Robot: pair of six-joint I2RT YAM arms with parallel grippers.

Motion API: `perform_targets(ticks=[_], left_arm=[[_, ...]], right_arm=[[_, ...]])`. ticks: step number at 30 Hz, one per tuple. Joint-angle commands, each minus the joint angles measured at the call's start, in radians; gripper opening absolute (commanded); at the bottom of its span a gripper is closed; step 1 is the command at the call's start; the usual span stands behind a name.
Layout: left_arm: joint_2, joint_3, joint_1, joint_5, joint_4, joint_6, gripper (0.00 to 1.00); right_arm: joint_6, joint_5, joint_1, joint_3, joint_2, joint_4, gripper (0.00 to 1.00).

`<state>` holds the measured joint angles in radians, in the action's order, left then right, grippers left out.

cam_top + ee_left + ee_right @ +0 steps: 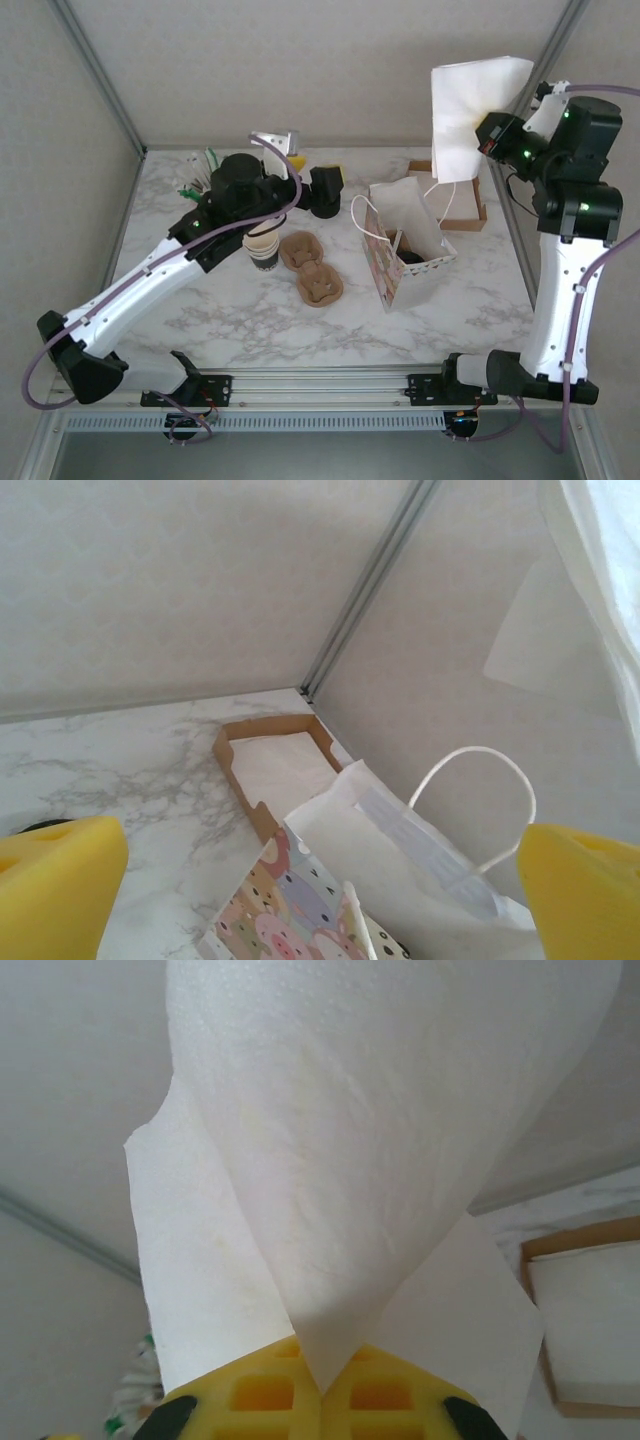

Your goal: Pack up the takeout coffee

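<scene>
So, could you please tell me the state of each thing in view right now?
Left gripper: open, empty.
Right gripper: shut on napkin, held in the air.
Bag: standing, mouth open.
Tray: holds a flat napkin stack.
Cups: stacked, upright.

Napkin (380, 1140) top cut off at frame edge; dark obj (410, 257) inside bag (383, 268) mostly hidden, can't ID.

Black-lidded takeout coffee (410, 258) sits inside paper bag (385, 272).
</scene>
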<state>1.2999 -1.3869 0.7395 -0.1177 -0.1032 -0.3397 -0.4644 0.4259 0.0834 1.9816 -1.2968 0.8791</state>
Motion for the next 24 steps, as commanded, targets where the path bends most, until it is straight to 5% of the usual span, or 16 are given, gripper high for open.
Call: perform_targets(ticks=[1, 15, 24], left_arm=[[-0.062, 0.042, 0.024, 0.019, 0.056, 0.016, 1.00], [-0.164, 0.133, 0.088, 0.039, 0.112, 0.001, 1.00], [-0.144, 0.154, 0.092, 0.070, 0.147, -0.018, 1.00]], right_arm=[[-0.044, 0.165, -0.003, -0.016, 0.044, -0.020, 0.00], [-0.175, 0.512, -0.065, -0.158, 0.143, -0.085, 0.00], [-0.092, 0.608, -0.111, -0.227, 0.090, 0.071, 0.00]])
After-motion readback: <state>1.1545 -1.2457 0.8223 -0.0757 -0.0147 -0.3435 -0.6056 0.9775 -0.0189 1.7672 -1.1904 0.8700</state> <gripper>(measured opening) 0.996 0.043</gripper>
